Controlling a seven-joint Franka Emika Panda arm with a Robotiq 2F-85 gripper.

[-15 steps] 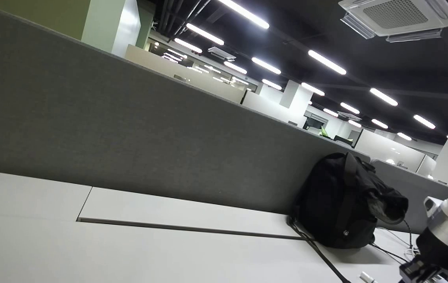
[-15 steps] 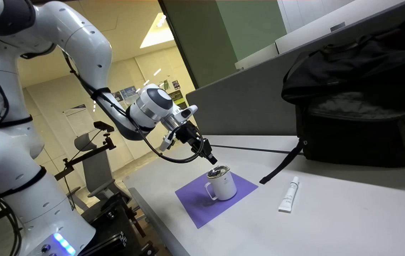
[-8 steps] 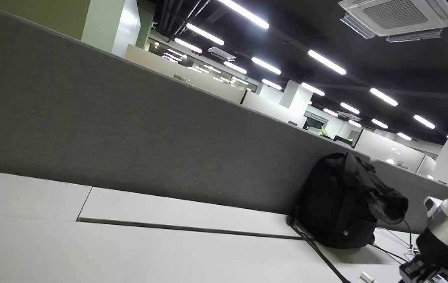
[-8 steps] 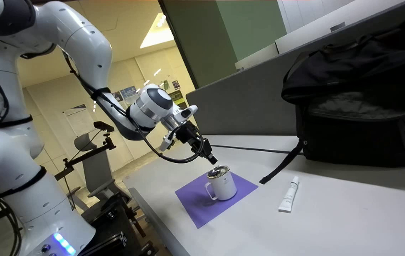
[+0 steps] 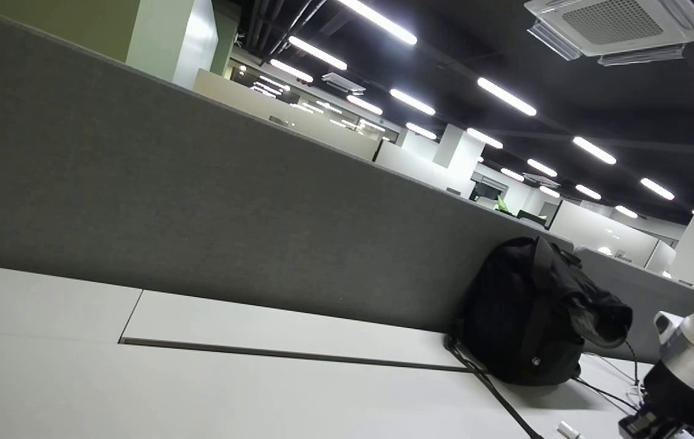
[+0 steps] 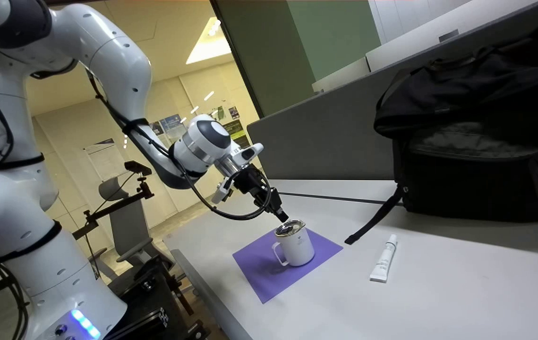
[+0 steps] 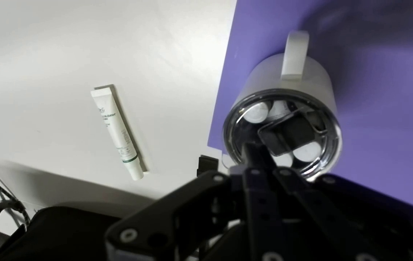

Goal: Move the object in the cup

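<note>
A white mug [image 6: 300,248] with a handle stands upright on a purple sheet [image 6: 254,267] in an exterior view. In the wrist view the mug [image 7: 264,78] has a clear lid [image 7: 286,136] with a dark slider. White round shapes show through the lid; I cannot tell what they are. A white tube [image 6: 384,260] lies on the table apart from the mug; it also shows in the wrist view [image 7: 115,127]. My gripper [image 6: 282,217] is just above the mug's lid. In the wrist view its fingertips [image 7: 258,154] are together with nothing visible between them.
A black backpack [image 6: 476,165] stands against the grey partition [image 6: 330,141], and its strap [image 6: 373,221] reaches onto the table near the sheet. The backpack also shows in an exterior view [image 5: 523,317] with cables beside it. The table's edge [image 6: 207,293] is near the arm's base.
My gripper has moved slightly down, closer to the mug's lid. The mug, sheet and tube have not moved.
</note>
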